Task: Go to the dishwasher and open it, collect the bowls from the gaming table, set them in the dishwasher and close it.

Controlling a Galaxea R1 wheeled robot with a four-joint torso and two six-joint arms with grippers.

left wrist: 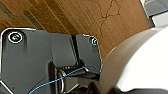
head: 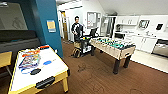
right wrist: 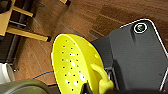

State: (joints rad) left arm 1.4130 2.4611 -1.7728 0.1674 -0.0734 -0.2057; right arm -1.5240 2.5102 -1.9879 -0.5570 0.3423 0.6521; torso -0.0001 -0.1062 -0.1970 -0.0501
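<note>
Right gripper (right wrist: 86, 87) grips a perforated yellow-green bowl (right wrist: 72, 65); left gripper's state is unclear.

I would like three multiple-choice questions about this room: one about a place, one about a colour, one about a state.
1. Where does the person stand?
A. beyond the far end of the table-football table
B. beside the air-hockey table
C. on a sofa

2. What colour is the perforated bowl?
A. blue
B. yellow
C. black

3. How is that bowl placed?
A. resting on a shelf
B. up off the floor, tilted
C. upside down on a table

Answers: 1 A, the person stands past the table's far end. 2 B, the bowl is bright yellow. 3 B, its rim slants and the floor lies beneath it.
</note>
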